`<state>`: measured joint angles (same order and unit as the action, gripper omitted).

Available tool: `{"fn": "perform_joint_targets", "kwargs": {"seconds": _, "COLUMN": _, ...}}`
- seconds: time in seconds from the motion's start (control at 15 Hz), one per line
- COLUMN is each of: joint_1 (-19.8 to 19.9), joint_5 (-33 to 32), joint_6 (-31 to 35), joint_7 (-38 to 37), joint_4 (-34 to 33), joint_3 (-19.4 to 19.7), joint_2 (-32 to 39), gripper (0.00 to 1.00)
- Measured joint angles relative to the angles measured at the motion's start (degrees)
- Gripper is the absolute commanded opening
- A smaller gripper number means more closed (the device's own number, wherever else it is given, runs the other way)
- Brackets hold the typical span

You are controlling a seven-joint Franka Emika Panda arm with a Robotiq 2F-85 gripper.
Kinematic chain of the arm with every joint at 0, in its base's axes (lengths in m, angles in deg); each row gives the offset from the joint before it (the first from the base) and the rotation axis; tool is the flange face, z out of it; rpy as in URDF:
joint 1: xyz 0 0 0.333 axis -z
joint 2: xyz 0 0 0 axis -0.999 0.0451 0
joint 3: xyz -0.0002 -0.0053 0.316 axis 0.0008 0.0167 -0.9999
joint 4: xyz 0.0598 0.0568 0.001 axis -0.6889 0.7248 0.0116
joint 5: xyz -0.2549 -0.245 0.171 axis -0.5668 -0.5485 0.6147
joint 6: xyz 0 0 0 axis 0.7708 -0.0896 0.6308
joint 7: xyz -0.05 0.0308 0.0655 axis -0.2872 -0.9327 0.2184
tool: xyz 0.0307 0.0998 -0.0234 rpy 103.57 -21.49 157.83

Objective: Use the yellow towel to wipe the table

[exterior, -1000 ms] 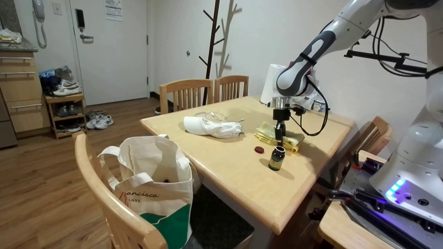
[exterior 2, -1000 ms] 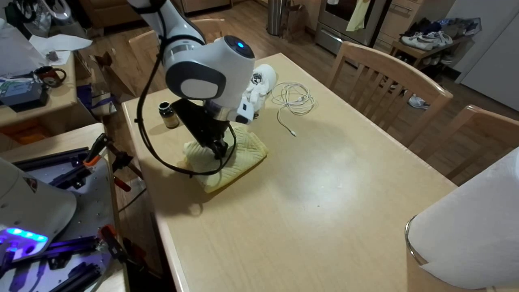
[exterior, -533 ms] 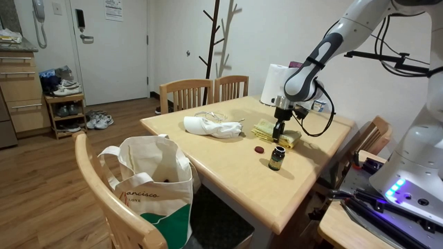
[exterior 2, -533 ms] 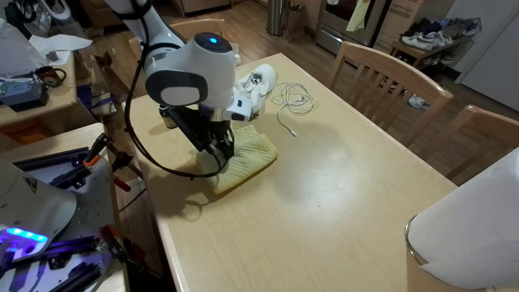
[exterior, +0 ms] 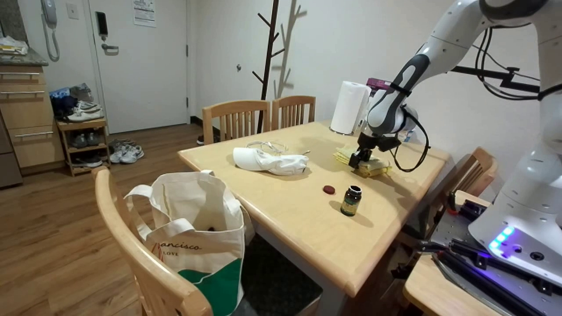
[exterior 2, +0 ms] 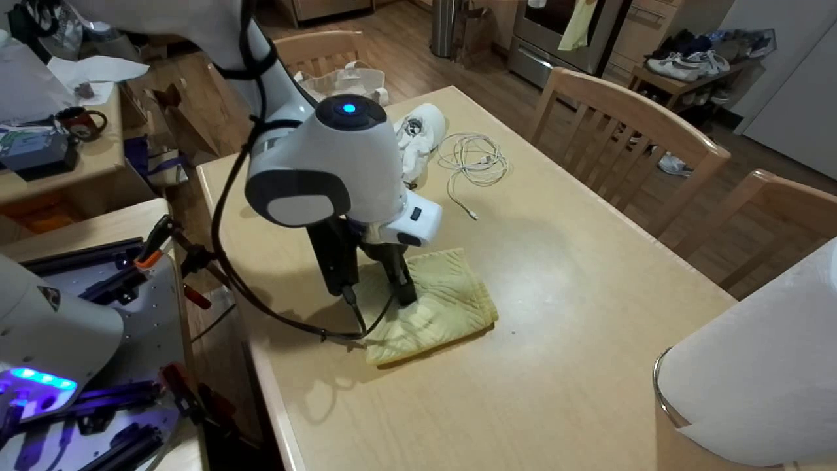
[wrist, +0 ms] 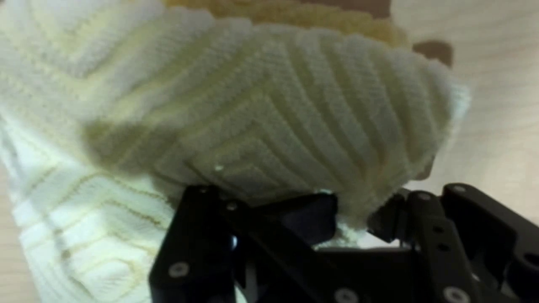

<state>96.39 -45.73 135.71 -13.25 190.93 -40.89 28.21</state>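
Note:
The yellow towel (exterior: 375, 167) lies folded on the light wooden table (exterior: 298, 215). In an exterior view its quilted top (exterior 2: 451, 294) is partly covered by the arm. In the wrist view, a corner of the towel (wrist: 252, 109) is pinched up between the two black fingers. My gripper (wrist: 352, 217) is shut on that bunched corner, with a finger on each side of it. The gripper (exterior: 358, 163) stands low at the towel's edge. The towel's underside is hidden.
An open dark bottle (exterior: 351, 202) and a reddish-brown lid (exterior: 329, 189) stand near the towel. A white bundle (exterior: 270, 162) and a coiled white cable (exterior 2: 474, 160) lie farther along. A paper towel roll (exterior: 350, 107) stands at the table's far end. Chairs surround the table.
The gripper and the towel have moved together across the table, away from the bottle and toward the paper towel roll side. The gripper has also turned while staying low.

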Motion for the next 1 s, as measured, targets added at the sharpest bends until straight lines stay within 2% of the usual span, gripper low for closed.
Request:
{"fn": "perform_joint_targets", "kwargs": {"seconds": 0.33, "joint_1": 0.12, "joint_5": -1.90, "joint_6": 0.54, "joint_7": -5.95, "joint_4": -4.61, "joint_3": 7.33, "joint_2": 3.23, "gripper": 0.02}}
{"fn": "perform_joint_targets", "kwargs": {"seconds": 0.53, "joint_1": 0.61, "joint_5": -1.92, "joint_6": -0.45, "joint_7": -7.16, "joint_4": -5.80, "joint_3": 7.17, "joint_2": 3.68, "gripper": 0.03}}
{"fn": "perform_joint_targets", "kwargs": {"seconds": 0.67, "joint_1": 2.01, "joint_5": -1.92, "joint_6": -1.51, "joint_7": -7.03, "joint_4": -5.37, "joint_3": 3.69, "joint_2": 2.77, "gripper": 0.03}}
{"fn": "perform_joint_targets", "kwargs": {"seconds": 0.87, "joint_1": 4.29, "joint_5": -1.75, "joint_6": -3.08, "joint_7": -6.62, "joint_4": -2.44, "joint_3": -4.84, "joint_2": -0.26, "gripper": 0.02}}
{"fn": "perform_joint_targets", "kwargs": {"seconds": 1.0, "joint_1": 4.40, "joint_5": -1.44, "joint_6": -3.59, "joint_7": -6.62, "joint_4": 0.34, "joint_3": -9.12, "joint_2": -2.51, "gripper": 0.03}}
